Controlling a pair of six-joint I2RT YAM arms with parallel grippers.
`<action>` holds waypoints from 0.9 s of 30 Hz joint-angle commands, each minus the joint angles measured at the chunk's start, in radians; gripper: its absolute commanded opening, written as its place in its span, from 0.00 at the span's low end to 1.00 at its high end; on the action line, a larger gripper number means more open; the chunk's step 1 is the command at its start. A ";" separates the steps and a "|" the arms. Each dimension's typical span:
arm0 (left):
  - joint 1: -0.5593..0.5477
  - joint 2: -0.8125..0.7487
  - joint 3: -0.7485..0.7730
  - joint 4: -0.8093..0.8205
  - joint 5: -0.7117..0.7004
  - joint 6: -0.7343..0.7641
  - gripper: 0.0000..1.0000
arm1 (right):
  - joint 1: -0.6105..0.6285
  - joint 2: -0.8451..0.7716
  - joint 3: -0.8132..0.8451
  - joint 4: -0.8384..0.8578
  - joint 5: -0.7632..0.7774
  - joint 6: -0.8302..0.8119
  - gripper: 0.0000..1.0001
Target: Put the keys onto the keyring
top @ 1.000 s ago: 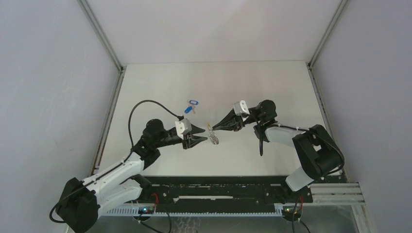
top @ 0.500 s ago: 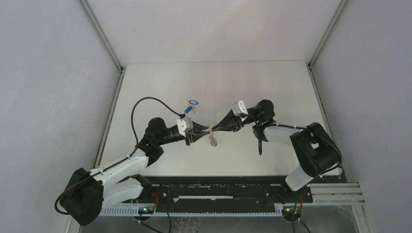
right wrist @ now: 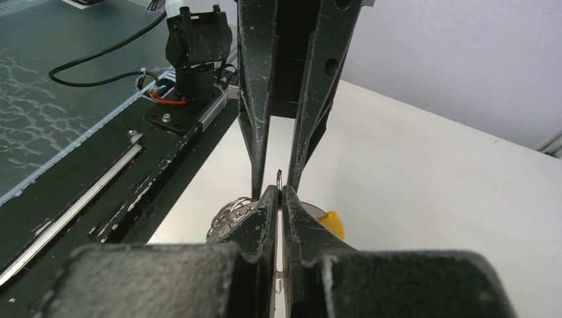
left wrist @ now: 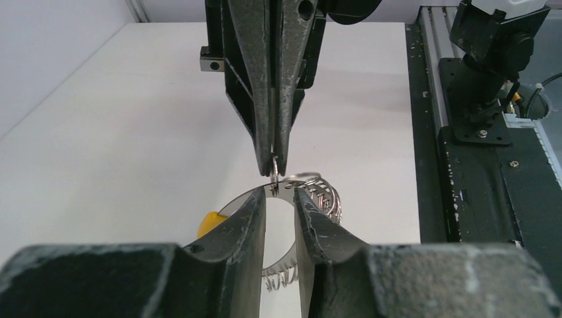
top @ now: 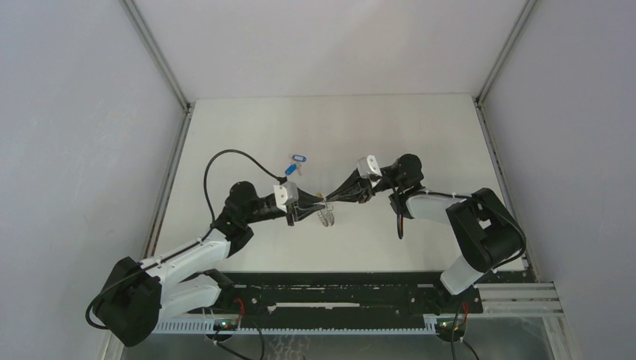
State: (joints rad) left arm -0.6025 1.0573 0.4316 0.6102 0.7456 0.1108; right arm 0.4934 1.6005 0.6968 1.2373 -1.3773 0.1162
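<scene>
1. Keyring (top: 327,217): pinched at its rim by the closed right hand (right wrist: 279,193), presumably steadied for threading.
2. Left hand (left wrist: 279,197): narrowly parted astride that rim, nothing gripped.
3. Keys (top: 294,165): laid apart on the surface (top: 420,127).

One white tabletop (top: 420,135) carries the keys. Two robot arms reach over it, a left arm (top: 187,255) and a right arm (top: 435,206). Each arm ends in one two-fingered hand, so there are two hands: the left hand (left wrist: 280,197) and the right hand (right wrist: 279,197). One keyring (top: 326,217) sits where the hands meet. Two keys (top: 298,159) lie far and left of it, each with one blue tag. One black cable (top: 225,156) loops from the left arm.
</scene>
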 commanded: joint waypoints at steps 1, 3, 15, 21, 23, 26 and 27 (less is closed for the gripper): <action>-0.005 0.000 0.043 0.053 0.033 -0.011 0.28 | 0.002 0.001 0.036 0.033 0.026 0.011 0.00; -0.005 -0.004 0.042 0.043 0.026 -0.004 0.28 | -0.001 0.001 0.035 0.033 0.029 0.013 0.00; -0.005 -0.003 0.050 0.024 -0.020 0.011 0.09 | 0.004 -0.001 0.035 0.031 0.027 0.019 0.00; -0.005 -0.015 0.056 -0.007 -0.026 0.024 0.00 | 0.006 -0.001 0.036 -0.018 0.025 0.006 0.00; -0.005 -0.027 0.073 -0.066 -0.042 0.047 0.00 | 0.005 -0.010 0.035 -0.068 0.023 -0.019 0.01; -0.005 -0.041 0.103 -0.198 -0.069 0.098 0.00 | 0.002 -0.043 0.035 -0.211 0.031 -0.118 0.07; -0.005 -0.044 0.111 -0.225 -0.074 0.110 0.00 | 0.003 -0.060 0.035 -0.280 0.038 -0.175 0.08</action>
State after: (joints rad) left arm -0.6048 1.0470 0.4538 0.5076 0.7086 0.1463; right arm 0.4934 1.5993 0.6968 1.1355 -1.3602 0.0860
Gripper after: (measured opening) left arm 0.010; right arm 0.061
